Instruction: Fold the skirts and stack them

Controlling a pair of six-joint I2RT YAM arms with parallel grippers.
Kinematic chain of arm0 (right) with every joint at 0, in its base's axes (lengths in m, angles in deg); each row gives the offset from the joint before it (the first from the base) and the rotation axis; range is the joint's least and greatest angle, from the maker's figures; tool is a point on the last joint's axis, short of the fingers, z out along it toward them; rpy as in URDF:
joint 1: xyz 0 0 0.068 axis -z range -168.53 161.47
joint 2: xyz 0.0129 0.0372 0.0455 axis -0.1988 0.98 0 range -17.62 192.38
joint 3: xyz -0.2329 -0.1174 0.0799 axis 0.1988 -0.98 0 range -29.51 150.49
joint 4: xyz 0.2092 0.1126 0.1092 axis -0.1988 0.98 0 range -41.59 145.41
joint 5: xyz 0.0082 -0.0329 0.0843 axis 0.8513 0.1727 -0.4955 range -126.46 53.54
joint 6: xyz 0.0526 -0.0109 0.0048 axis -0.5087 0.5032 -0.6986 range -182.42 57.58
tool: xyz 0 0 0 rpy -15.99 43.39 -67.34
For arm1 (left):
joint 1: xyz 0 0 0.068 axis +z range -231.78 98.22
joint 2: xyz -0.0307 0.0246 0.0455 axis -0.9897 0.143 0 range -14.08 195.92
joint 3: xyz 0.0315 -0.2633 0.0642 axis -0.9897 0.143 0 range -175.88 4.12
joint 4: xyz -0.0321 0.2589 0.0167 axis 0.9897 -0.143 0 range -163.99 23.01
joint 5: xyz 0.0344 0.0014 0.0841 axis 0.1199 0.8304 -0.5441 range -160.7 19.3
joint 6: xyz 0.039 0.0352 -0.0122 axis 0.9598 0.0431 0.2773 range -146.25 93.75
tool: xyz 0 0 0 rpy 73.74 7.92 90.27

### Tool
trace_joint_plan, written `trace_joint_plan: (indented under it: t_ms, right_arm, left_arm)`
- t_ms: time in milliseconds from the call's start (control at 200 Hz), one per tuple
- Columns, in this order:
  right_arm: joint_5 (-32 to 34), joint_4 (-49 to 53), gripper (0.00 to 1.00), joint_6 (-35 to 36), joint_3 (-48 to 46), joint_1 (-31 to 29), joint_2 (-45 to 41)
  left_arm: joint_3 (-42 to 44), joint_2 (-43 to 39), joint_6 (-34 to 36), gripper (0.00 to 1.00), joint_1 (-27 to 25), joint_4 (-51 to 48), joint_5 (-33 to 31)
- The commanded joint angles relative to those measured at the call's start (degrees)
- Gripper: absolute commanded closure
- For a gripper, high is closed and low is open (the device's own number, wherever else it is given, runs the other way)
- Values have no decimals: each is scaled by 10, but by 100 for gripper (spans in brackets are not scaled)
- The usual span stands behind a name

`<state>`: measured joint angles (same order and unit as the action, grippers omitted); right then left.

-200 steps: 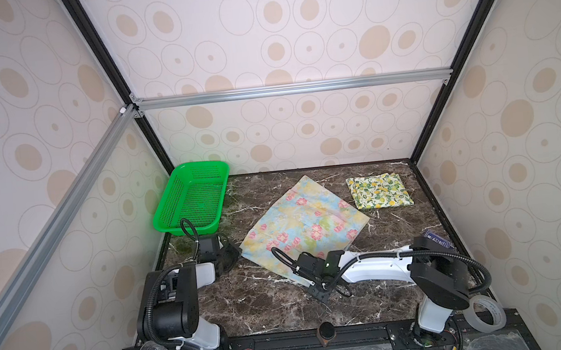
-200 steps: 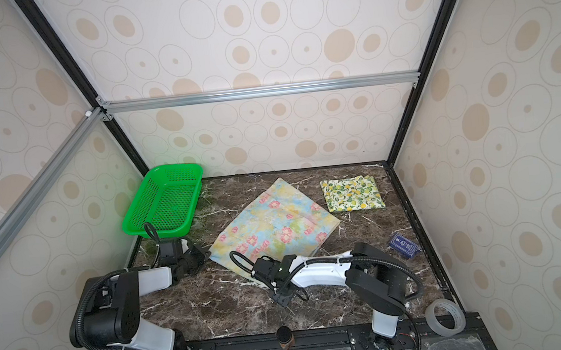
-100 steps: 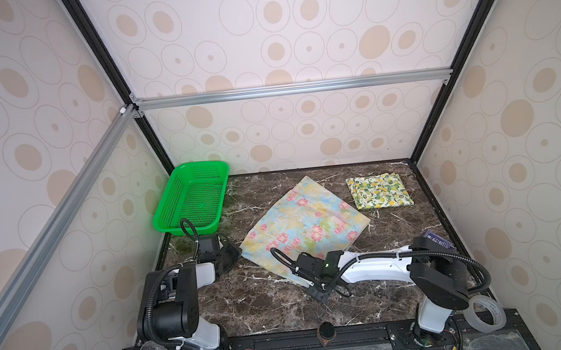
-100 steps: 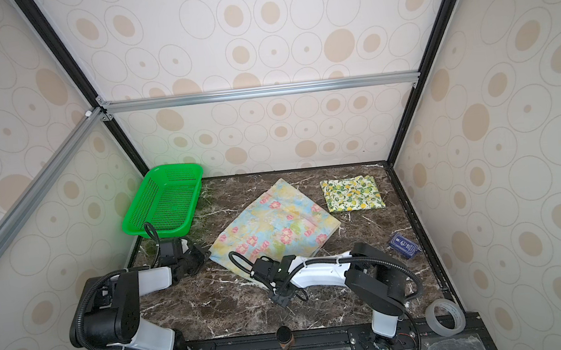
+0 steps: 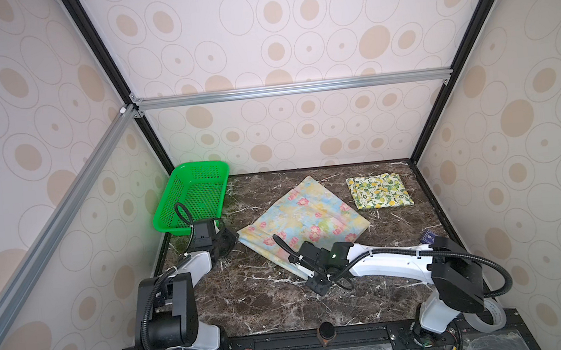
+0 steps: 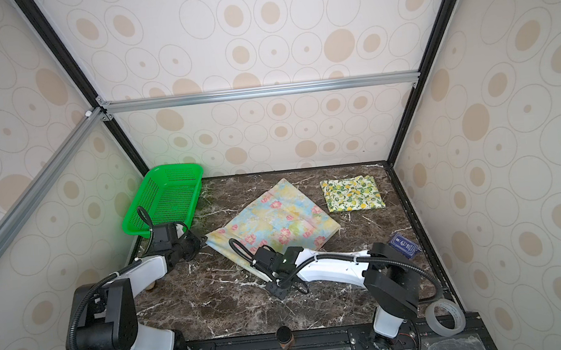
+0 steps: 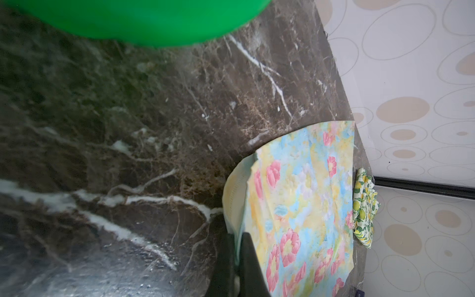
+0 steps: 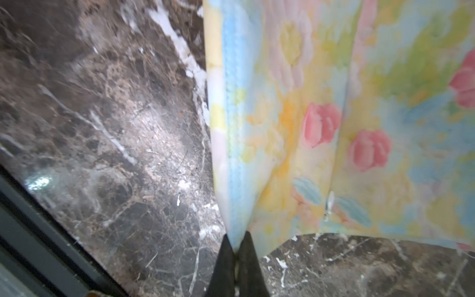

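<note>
at the near corners of the flowered skirt (image 5: 306, 217), the right claw (image 8: 236, 244) and left claw (image 7: 237, 237) are each pinched tight on its hem. it lies spread on the worktop (image 5: 266, 300); the lemon skirt (image 5: 379, 191) sits folded, apart, far right. i judge the fold is about to start: both corners should rise and travel together toward the far edge. wrist views show the pinches; both top views lose them but show the layout.

marble table (image 5: 266, 300) | on it: green basket (image 5: 200, 194), flowered skirt (image 5: 305, 215), lemon skirt (image 5: 379, 191), blue card (image 5: 430, 237)
</note>
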<state>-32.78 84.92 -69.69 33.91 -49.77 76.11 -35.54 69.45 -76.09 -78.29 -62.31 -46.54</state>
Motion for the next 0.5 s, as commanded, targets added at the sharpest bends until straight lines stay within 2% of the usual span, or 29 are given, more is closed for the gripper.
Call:
trace_joint_plan:
  t_ms: [0,265,490]
  right_arm:
    - [-12,50,100,25,25,5,-30]
    - [-20,88,100,42,70,5,-63]
    - [-38,91,100,45,74,0,-90]
  left_arm:
    - [-40,-21,18,100,5,-56,-23]
    - [-83,-57,16,100,16,-93,-27]
    - [-104,-85,25,100,26,-131,-28]
